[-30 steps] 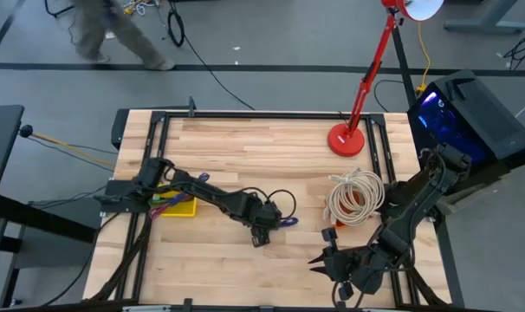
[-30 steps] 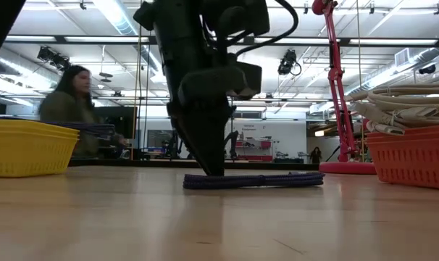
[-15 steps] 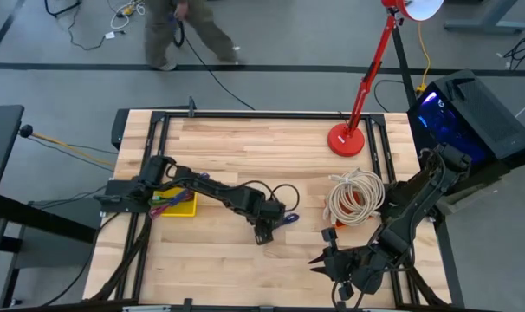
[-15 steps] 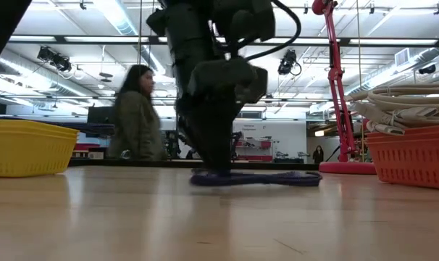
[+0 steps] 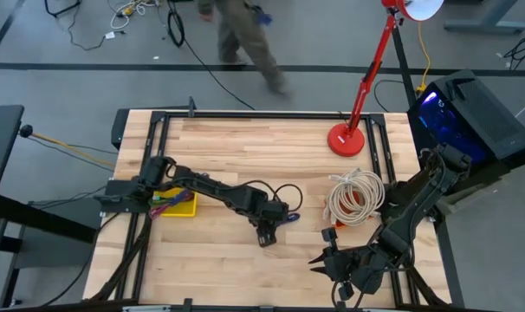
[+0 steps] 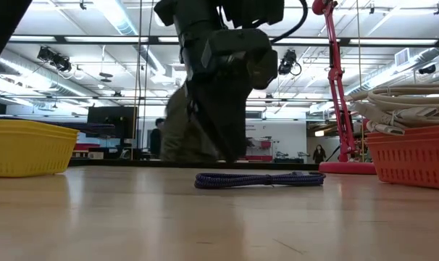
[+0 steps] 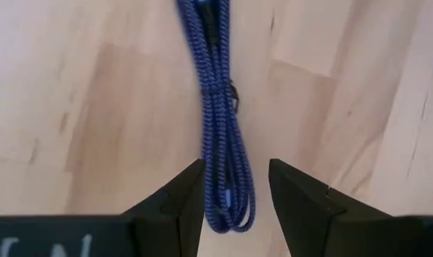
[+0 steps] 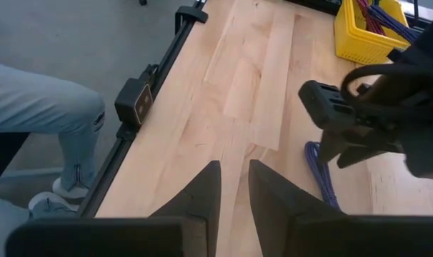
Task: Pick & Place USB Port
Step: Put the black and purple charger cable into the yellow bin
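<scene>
1. Floor [image 5: 63, 82]: grey, black cables trailing across it.
2. Person [image 5: 245, 39] walking beyond the table's far edge.
3. Red desk lamp [image 5: 347, 139] on the wooden table [image 5: 245, 143].
4. Ceiling strip lights [image 6: 122, 14] lit.

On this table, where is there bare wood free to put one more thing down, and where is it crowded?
Free: the far strip between the yellow basket side and the red lamp base, and the near-left corner in front of the left gripper. Crowded: mid-table around the purple cable, and the right side with the white cable coil and right gripper.
</scene>
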